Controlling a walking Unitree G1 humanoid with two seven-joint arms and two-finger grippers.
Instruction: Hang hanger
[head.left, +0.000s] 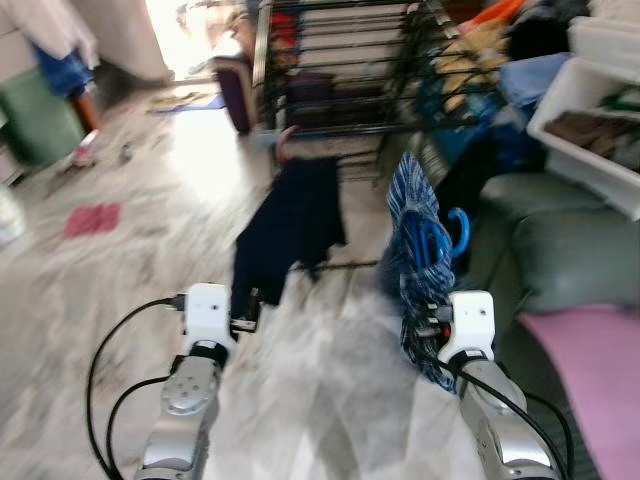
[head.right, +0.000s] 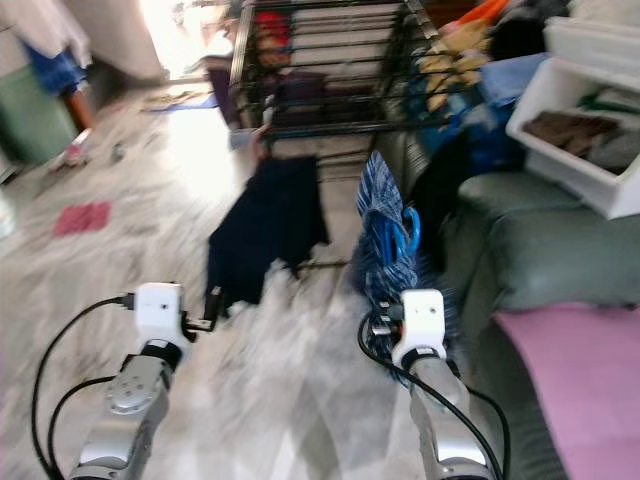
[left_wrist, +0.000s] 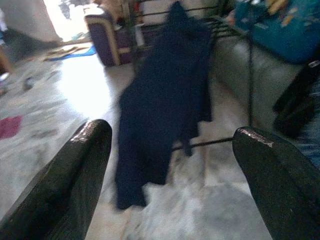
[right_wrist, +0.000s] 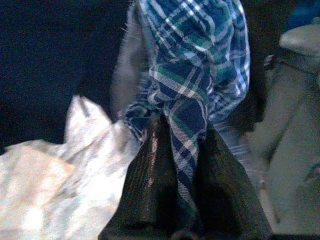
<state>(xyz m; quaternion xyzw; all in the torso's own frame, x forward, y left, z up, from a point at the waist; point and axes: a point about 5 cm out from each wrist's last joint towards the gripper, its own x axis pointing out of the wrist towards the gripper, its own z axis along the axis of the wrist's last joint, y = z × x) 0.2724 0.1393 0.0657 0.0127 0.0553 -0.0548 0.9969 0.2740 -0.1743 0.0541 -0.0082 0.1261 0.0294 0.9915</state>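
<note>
I've got the right gripper (right_wrist: 182, 165) pinching the plaid shirt (head.left: 412, 205), right of centre in the left eye frame, with the blue hanger (head.left: 448, 232) hooked up beside it. In the right wrist view, cloth is squeezed between the two fingers (right_wrist: 150, 165). The left gripper (left_wrist: 172, 165) is spread wide with nothing in it, low left of centre, pointing at the dark shirt (head.left: 295, 225) that hangs from the rack (head.left: 340, 60) at top centre.

Handling, my guess: the shirt is soft, light and floppy and will swing and slip; the hanger is stiff, light plastic. I'm holding cloth, not hanger, so it could slide off. Better to take the hanger at the neck under the hook and aim the hook over a rack bar.

Count: one hanger, one plaid shirt, one dark shirt, one rack, two grippers. The frames are blurred, so there could be more hangers that I can't make out.
</note>
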